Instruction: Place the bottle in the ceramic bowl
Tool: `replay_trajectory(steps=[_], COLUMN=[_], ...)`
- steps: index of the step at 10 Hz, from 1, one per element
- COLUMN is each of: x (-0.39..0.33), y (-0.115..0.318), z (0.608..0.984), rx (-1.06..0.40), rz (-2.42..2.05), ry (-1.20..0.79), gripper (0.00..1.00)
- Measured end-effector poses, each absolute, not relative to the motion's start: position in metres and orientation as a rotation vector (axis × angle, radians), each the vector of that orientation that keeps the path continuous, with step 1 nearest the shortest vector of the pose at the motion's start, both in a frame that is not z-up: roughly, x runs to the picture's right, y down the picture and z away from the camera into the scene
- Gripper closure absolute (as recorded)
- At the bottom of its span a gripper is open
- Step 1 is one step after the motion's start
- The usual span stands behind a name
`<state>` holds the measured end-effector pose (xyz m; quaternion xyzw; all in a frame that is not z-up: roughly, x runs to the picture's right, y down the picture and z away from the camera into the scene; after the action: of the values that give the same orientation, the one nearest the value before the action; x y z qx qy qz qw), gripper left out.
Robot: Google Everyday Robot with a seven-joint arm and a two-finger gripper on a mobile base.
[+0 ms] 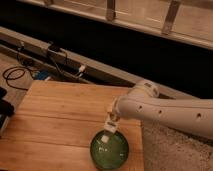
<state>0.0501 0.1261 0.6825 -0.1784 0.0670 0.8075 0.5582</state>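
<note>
1. The gripper (110,125) hung closed on the bottle (107,134) above the far rim of the ceramic bowl (109,150), blocking that side.
2. The white arm (165,111) barred entry from the right.
3. The wooden tabletop (60,115) lay open to the bowl's left.
4. Cables (20,70) lay beyond the table's far left corner.

no legible text, bottle (106,137) label unreadable

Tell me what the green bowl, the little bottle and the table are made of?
The bowl looks like glazed ceramic: dark green with shiny glints. The bottle, held over the bowl in the shut gripper, looks like matte white plastic, probably. The table looks like wood: pale planks with grain lines.
</note>
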Motion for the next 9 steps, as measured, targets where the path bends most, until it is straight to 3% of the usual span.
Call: replay_trajectory(steps=[3,9], x=[0.035,0.033], y=[0.154,0.157], z=[0.697,0.698], rx=[-0.47,-0.476], rz=[1.908,1.905], ry=[0.169,0.174], gripper=[1.0,1.0])
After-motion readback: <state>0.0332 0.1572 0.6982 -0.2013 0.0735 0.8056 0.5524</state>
